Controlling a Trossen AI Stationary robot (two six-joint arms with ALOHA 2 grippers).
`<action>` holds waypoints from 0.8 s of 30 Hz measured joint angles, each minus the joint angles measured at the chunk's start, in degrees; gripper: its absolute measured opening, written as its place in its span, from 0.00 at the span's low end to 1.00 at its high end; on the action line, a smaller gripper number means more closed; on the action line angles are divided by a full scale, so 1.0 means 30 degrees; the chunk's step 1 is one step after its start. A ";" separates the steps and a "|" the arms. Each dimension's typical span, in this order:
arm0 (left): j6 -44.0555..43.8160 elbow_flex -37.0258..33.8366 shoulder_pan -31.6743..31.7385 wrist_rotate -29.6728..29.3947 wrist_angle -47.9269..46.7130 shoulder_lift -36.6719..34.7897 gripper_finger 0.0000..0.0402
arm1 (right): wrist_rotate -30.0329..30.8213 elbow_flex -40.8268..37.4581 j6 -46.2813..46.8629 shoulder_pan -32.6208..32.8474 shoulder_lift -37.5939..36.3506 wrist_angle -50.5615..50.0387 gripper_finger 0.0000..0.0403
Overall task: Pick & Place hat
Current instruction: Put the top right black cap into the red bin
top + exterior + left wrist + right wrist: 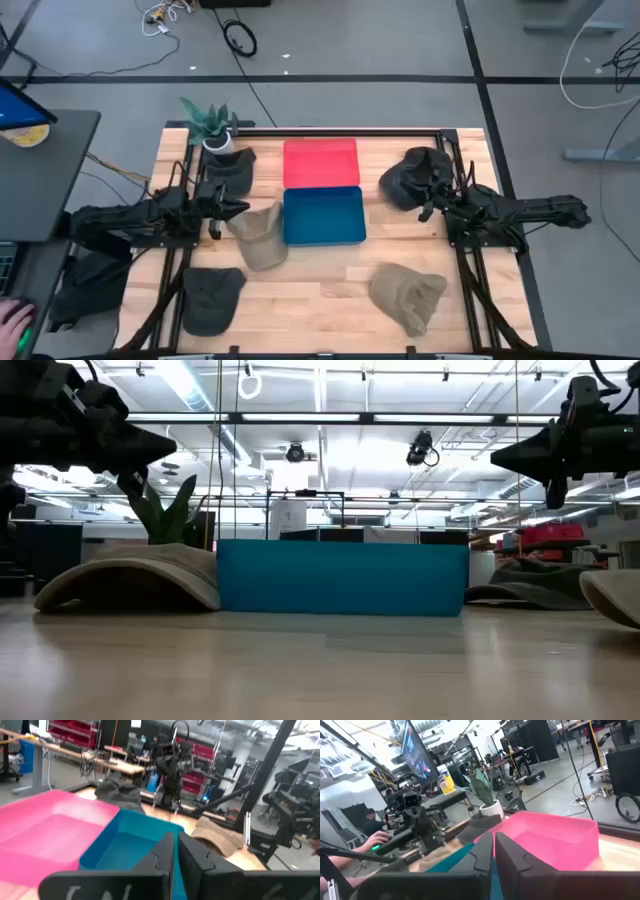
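Several hats lie brim-down on the wooden table. A khaki hat (258, 235) (130, 580) lies beside the blue tray's left side. There are also a dark hat (232, 168) at the far left, a dark green hat (212, 298) at the near left, a black hat (410, 178) at the far right and a khaki hat (408, 295) at the near right. My left gripper (240, 207) (175, 851) hovers shut over the first khaki hat's far edge. My right gripper (425, 207) (493, 851) hovers shut over the black hat. Both are well above the table and hold nothing.
A blue tray (323, 215) and a red tray (320, 163) stand mid-table between the arms. A potted plant (212, 125) stands at the far left corner. A side desk with a screen (20, 120) and a person's hand (15, 320) are beyond the table's left edge.
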 joint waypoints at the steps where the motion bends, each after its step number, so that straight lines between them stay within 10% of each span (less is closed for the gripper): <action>1: -0.0029 0.0007 0.0001 -0.0004 -0.0102 0.0001 0.06 | 0.0001 0.0000 -0.0043 -0.0003 -0.0007 -0.0156 0.06; 19: -0.4833 0.0584 -0.0006 -0.3769 0.1778 0.0012 0.06 | 0.0135 0.0538 -0.0593 -0.0025 0.0009 0.1882 0.06; 24: -0.1923 0.3532 -0.0005 -0.6053 0.2056 0.0937 0.03 | 0.0686 0.3119 -0.3602 -0.0058 0.0575 0.1622 0.02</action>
